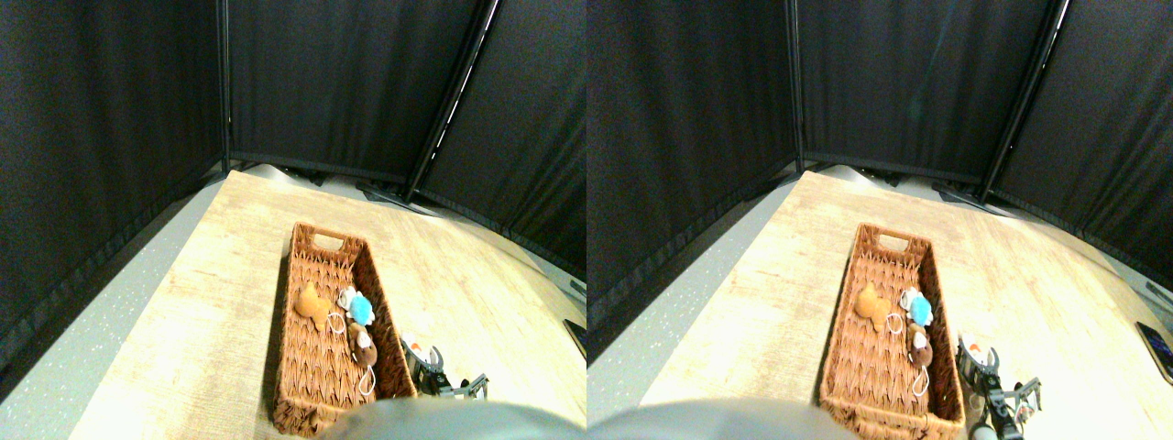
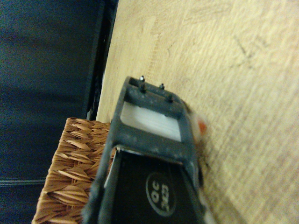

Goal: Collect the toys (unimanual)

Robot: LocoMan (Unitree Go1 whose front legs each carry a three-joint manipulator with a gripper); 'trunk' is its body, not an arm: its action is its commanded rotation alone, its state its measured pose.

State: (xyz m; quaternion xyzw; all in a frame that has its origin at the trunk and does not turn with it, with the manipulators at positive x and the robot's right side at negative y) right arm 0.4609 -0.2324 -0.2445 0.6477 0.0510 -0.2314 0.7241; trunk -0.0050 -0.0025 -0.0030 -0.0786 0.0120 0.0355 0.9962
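Observation:
A wicker basket (image 1: 316,243) lies lengthwise on the wooden table. Three toys rest in it: an orange one (image 1: 313,304), a blue and white one (image 1: 357,308) and a brown one (image 1: 363,346) with a white string loop. Just outside the basket's right wall, my right gripper (image 1: 424,360) reaches in from the lower right. A small white and red toy (image 1: 417,347) sits at its tip and the jaws appear shut on it. In the wrist view the dark jaw frame (image 2: 154,116) fills the lower part, with a bit of the orange-red toy (image 2: 201,126) poking out beside it and the basket's weave (image 2: 70,163) next to it.
Black curtain panels (image 1: 339,82) on frames close off the back and sides. Grey floor (image 1: 110,302) runs along the table's left edge. A dark flat object (image 1: 577,336) lies at the table's right edge.

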